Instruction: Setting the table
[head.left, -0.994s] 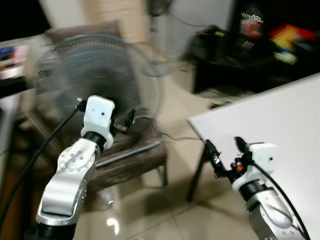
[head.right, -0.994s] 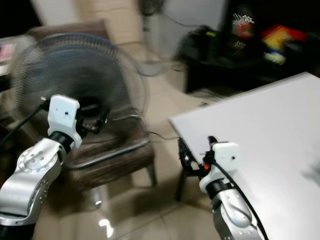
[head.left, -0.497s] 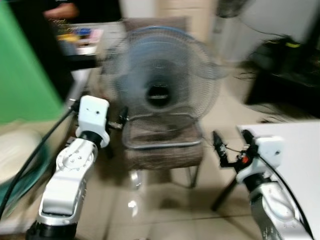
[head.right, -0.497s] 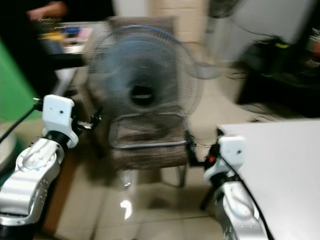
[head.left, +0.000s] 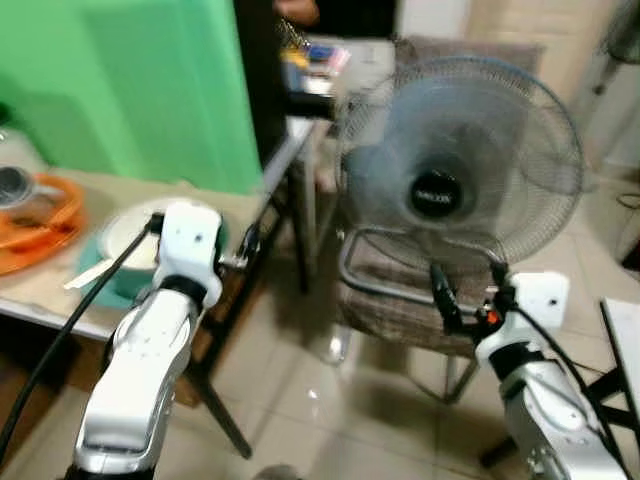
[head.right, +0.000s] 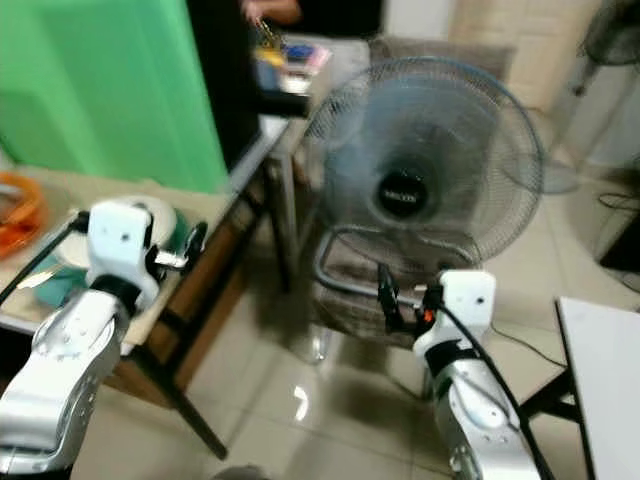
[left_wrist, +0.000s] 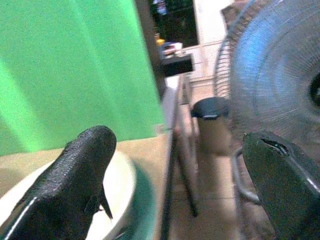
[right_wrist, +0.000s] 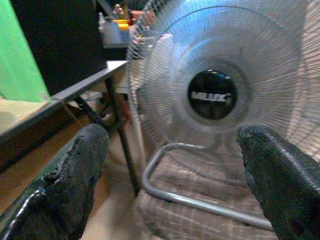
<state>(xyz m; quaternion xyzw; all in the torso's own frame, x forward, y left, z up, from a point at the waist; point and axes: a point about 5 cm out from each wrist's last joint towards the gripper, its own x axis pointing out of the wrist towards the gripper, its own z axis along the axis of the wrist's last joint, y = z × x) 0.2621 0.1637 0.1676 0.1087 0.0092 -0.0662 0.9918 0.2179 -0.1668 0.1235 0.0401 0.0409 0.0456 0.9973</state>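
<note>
Fan (head.left: 455, 180) beyond both jaws, wide, empty

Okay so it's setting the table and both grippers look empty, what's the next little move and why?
Probably keep turning left toward the wooden table. Both the left gripper and right gripper have jaws open and empty, the fan on the chair sits ahead, and the white bowl lies to the left.

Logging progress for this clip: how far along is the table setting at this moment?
Nothing looks done yet. Both hands are open and empty: the left hand is raised near the wooden table, the right hand faces the fan on the chair. The white bowl on its teal plate and the orange dish sit untouched. Picking up and placing everything remains.
</note>
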